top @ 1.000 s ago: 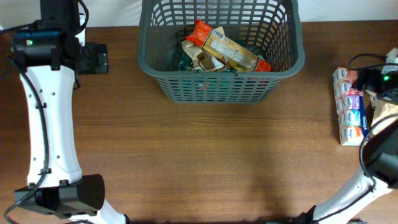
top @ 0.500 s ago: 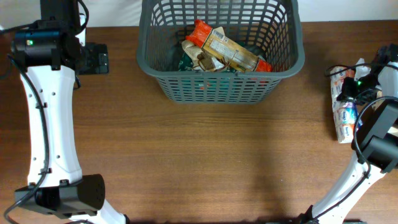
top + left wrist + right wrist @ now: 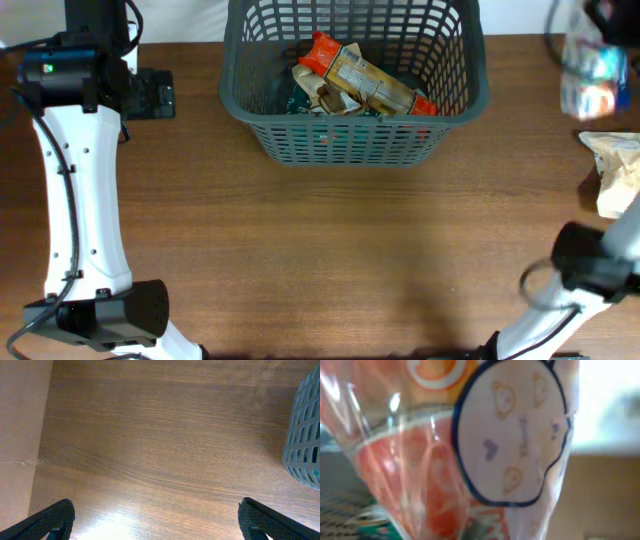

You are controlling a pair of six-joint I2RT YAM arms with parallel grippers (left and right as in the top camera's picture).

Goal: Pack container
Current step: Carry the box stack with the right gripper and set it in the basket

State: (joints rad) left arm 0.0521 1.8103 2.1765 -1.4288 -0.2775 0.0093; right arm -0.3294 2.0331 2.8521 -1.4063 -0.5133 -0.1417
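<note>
The container (image 3: 355,140), a dark grey slotted basket, stands at the far middle of the table with an orange and tan packet (image 3: 362,82) and others inside. Its corner (image 3: 305,440) shows at the right of the left wrist view. A blurred multipack of small colourful packets (image 3: 590,65) hangs in the air at the far right, to the right of the basket. It fills the right wrist view as a clear-wrapped orange and white pack (image 3: 485,450). My right gripper is shut on it, its fingers hidden. The left gripper (image 3: 157,527) stands wide open over bare wood, left of the basket.
A crumpled beige packet (image 3: 612,172) lies at the table's right edge. The white left arm (image 3: 75,200) runs along the left side. The table's left edge (image 3: 42,460) is near the left gripper.
The right gripper closed on the multipack at the right edge and lifted it up and away toward the far right corner, baring the beige packet. The left arm has not moved.
</note>
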